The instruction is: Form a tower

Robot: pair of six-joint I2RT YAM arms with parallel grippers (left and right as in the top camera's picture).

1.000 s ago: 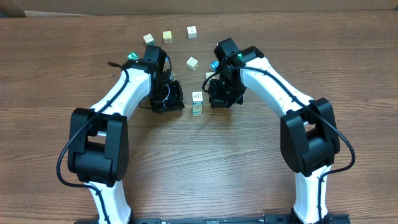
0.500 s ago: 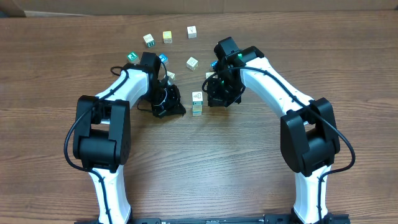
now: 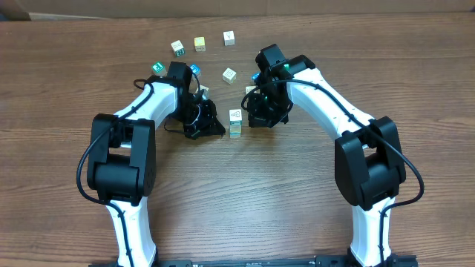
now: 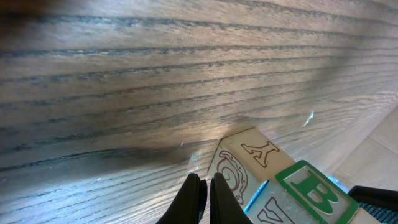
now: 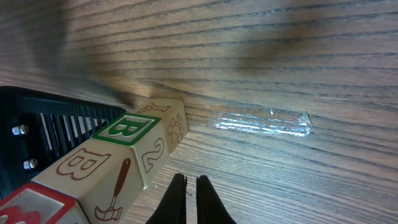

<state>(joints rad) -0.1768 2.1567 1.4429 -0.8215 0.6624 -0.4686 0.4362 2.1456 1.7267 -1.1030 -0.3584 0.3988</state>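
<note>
Since a second ago the left claw (image 3: 219, 130) has edged nearer the tower (image 3: 235, 123), which stands on the counter (image 3: 297, 215) between both claws. The left wrist view reads "Y" and a green "B". The right wrist view adds "2" and a red "B" (plus a hammer picture). Both the left and the right claw (image 5: 186, 186) are pressed together, pinching nothing.

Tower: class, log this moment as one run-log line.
tower standing | left gripper shut, empty, beside tower | right gripper shut, empty, beside tower
</note>
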